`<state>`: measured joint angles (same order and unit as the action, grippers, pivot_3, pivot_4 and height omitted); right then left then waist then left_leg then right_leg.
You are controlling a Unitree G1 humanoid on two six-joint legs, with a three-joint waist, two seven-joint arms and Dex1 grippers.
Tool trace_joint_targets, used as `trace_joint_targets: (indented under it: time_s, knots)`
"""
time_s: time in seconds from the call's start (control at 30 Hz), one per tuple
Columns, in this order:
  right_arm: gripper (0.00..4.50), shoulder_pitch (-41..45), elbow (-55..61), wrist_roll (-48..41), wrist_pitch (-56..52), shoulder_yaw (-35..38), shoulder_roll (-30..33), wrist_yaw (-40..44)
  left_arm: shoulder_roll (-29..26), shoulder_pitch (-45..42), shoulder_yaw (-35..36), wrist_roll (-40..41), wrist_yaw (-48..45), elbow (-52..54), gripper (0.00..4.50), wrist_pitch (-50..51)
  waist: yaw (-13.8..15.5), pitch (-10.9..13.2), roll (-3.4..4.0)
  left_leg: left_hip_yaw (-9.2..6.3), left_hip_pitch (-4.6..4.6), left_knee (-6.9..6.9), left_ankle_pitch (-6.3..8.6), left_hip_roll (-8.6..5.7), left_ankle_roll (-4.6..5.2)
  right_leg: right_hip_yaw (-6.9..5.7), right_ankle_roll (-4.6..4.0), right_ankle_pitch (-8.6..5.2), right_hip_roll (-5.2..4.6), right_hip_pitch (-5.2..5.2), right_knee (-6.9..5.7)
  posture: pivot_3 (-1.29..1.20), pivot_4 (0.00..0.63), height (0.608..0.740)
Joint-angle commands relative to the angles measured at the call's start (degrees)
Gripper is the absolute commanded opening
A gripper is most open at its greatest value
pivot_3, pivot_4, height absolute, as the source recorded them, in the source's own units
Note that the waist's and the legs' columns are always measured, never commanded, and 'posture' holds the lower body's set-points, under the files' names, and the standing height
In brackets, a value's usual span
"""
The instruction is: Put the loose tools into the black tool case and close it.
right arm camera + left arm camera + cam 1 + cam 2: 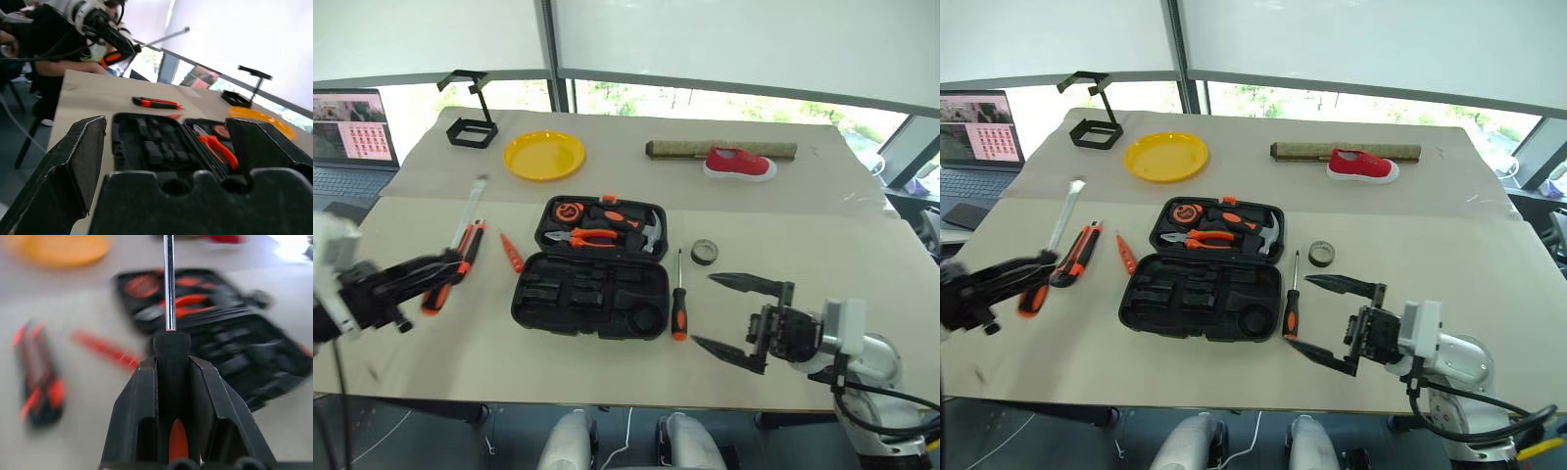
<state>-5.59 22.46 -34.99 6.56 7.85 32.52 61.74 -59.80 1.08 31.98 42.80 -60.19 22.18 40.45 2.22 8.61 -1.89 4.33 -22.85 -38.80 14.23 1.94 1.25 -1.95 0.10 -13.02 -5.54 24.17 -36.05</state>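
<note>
The case point(592, 279) lies open mid-table, lid half back with pliers point(582, 236), a hammer point(649, 229) and a tape measure point(568, 210) seated in it, and the near half's moulded slots mostly bare. So the packing step looks barely begun: 1 tool is in the air, 4 lie loose.

The left gripper point(443, 268) is pressed together on the black-and-orange handle of a screwdriver point(460, 240), held clear of the table at the left with its shaft point(1064, 211) slanting up and away. In the left wrist view the handle sits squarely between the fingers point(139, 416), the shaft aimed toward the case. The knife point(1076, 254) and a slim orange screwdriver point(1124, 252) lie on the table between that hand and the case.

The right gripper point(736, 313) hangs low at the case's right, turned sideways toward it, spread wide and empty. A 3rd screwdriver point(678, 298) lies just beside the case's right edge, the tape roll point(704, 252) a little beyond.

Next, I judge, the left arm must swing over the near half, level the shaft along a long slot and lower it in.
</note>
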Motion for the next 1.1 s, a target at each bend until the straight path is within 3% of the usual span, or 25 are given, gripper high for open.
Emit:
trace_joint_targets:
  time_s: [0.03, 0.23, 0.33, 0.7, 1.1]
  knots:
    - [4.50, -0.84, 1.82, -2.02, -3.43, 3.11, 1.58, -2.60, -1.10, -14.08, -21.44, -16.66, -9.88, -8.68, 0.53, -20.54, 0.07, 0.03, 0.16, 0.12, 0.00, 0.00, 0.00, -0.01, 0.01, 0.04, 0.00, 0.00, 0.05, 0.02, 0.01, 0.00, 0.150, 0.740]
    - [4.50, -1.41, 5.13, -1.76, -6.87, 2.98, 2.33, -5.35, 6.79, -36.56, -44.13, -36.86, -15.05, -27.93, 0.53, -37.48, -0.62, 0.08, 0.07, 0.55, -0.14, -0.04, 0.01, 0.02, 0.07, 0.15, 0.43, 0.24, 0.44, 0.08, -0.02, 0.00, 0.150, 0.740]
    - [4.50, -1.94, 6.23, -1.47, -7.37, 3.17, 1.90, -6.74, 9.43, -40.98, -48.21, -41.80, -15.55, -35.21, 0.53, -44.23, -1.34, 0.09, 0.06, 0.58, -0.28, -0.11, 0.03, 0.00, 0.10, 0.14, 0.49, 0.25, 0.47, 0.16, 0.02, 0.00, 0.150, 0.740]
    - [4.50, -4.50, 9.60, -1.58, -7.44, 2.38, -0.34, -9.84, 15.25, -43.86, -52.06, -51.08, -11.71, -41.09, 0.53, -48.03, -1.27, 0.11, 0.02, 0.49, -0.38, -0.37, 0.16, -0.08, 0.33, 0.15, 0.80, 0.26, 0.28, 0.09, 0.02, 0.00, 0.150, 0.740]
    - [4.50, -4.64, 10.26, -3.31, -9.52, 0.86, -0.83, -9.29, 16.58, -42.48, -51.67, -52.28, -11.40, -36.75, 0.53, -42.14, -0.87, 0.11, 0.02, 0.34, -0.35, -0.49, 0.18, -0.07, 0.36, 0.19, 0.84, 0.28, 0.28, 0.05, -0.03, 0.00, 0.150, 0.740]
